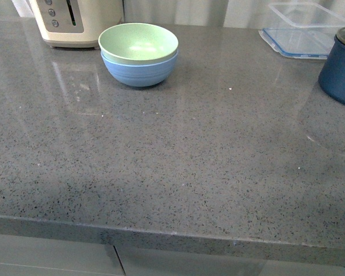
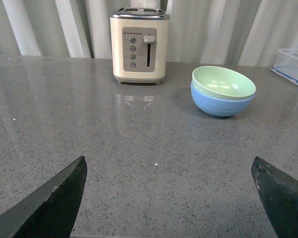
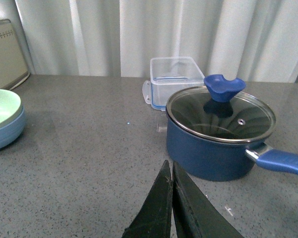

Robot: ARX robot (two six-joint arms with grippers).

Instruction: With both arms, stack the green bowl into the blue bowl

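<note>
Nearest, the left black gripper (image 2: 169, 198) stands wide apart over the grey speckled stone counter (image 1: 178, 172), holding nothing; the right black gripper (image 3: 172, 198) is pressed closed, empty. Farther back, the pale mint-green round matte bowl (image 1: 138, 41) sits nested inside the light sky-blue round ridged bowl (image 1: 139, 72), beside a cream toaster (image 1: 75, 23).

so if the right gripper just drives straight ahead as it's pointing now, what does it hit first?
Probably the dark blue pot: the shut right gripper points at its near left side. Depth is unclear, so it could slip just past toward the clear container.
</note>
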